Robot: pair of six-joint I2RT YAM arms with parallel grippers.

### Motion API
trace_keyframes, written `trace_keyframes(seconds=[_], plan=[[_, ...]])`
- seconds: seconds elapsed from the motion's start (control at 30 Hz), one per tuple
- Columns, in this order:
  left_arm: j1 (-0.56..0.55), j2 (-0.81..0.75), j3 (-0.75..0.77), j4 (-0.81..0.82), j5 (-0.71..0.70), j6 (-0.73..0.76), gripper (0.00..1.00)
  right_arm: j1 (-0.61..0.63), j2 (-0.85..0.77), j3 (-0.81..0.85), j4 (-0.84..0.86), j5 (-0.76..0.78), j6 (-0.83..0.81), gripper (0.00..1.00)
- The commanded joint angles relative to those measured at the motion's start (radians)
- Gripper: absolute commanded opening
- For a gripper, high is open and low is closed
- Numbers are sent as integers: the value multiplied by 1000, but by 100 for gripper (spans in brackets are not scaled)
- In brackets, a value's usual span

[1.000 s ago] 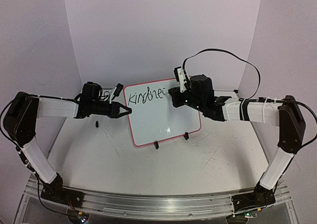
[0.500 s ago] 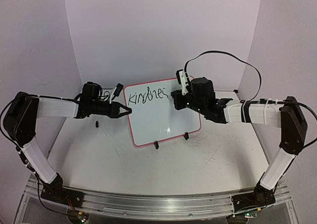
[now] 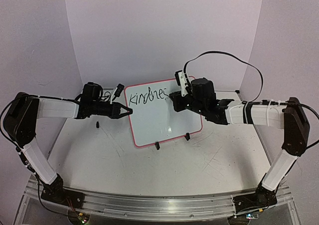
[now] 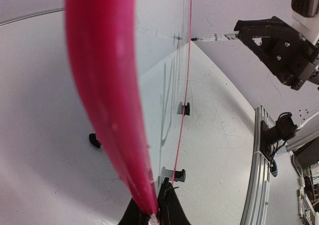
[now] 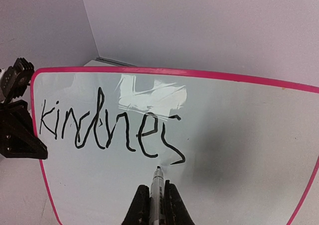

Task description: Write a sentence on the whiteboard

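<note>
Upright whiteboard (image 3: 159,120) mid desk (image 3: 209,160), left tool (image 3: 123,110) pinching its left rim; right tool (image 5: 152,205) clamped on marker (image 5: 157,182). So far the sentence (image 5: 109,128) reads "kindnes" — heavy tip pressure could swing the board about that single pinch, skewing strokes.

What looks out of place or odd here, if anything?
Nothing spilled or broken. One small black piece lies loose on the table left of the whiteboard, near the left gripper; I cannot tell what it is.
</note>
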Motion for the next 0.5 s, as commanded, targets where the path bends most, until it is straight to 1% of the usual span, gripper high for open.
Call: trace_keyframes(seconds=[0.0, 0.13, 0.47], plan=[[18, 9, 28, -24, -227, 98, 0, -62, -85, 33, 44, -10, 35, 0], [18, 8, 29, -24, -228, 98, 0, -71, -54, 64, 44, -25, 21, 0], [18, 3, 27, -24, -228, 100, 0, -79, 4, 108, 46, 9, 0, 0]])
